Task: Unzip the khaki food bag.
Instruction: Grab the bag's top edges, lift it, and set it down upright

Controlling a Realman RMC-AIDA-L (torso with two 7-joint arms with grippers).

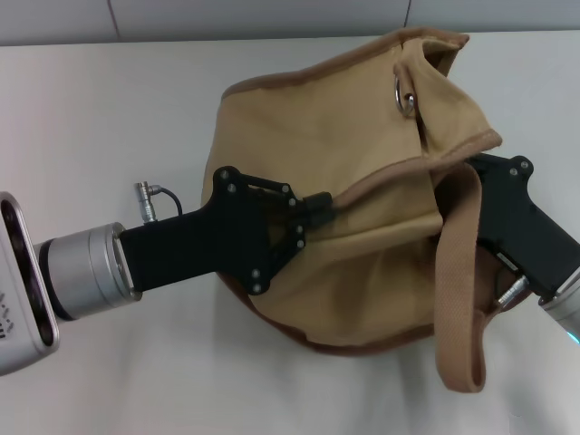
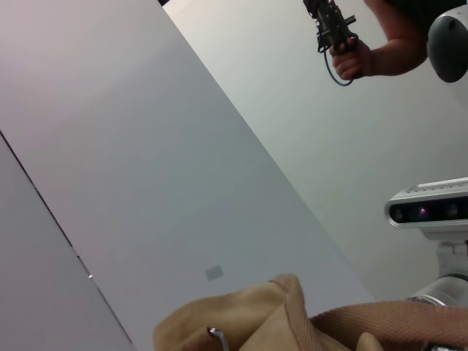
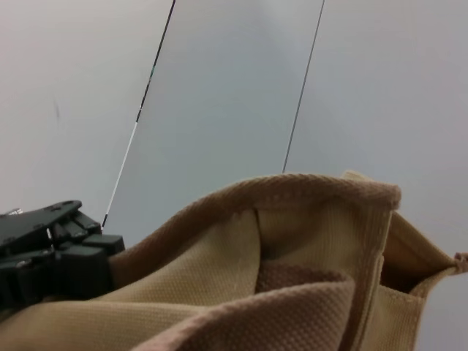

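The khaki food bag [image 1: 362, 145] lies slumped on the white table, tan canvas with brown piping, one wide strap [image 1: 458, 299] looping toward the front. A silver ring [image 1: 404, 94] shows near its upper corner; no zipper pull is visible. My left gripper [image 1: 317, 208] reaches in from the left and is pinched shut on the bag's top seam at mid-bag. My right gripper [image 1: 471, 172] comes in from the right, and its tip is hidden under the bag's piped edge. The bag also shows in the left wrist view [image 2: 241, 322] and in the right wrist view [image 3: 307, 219], beside the left gripper [image 3: 51, 256].
The white table [image 1: 109, 109] extends around the bag. The left wrist view shows a person's hand holding a black device [image 2: 342, 44] and, close by, my right arm's wrist camera.
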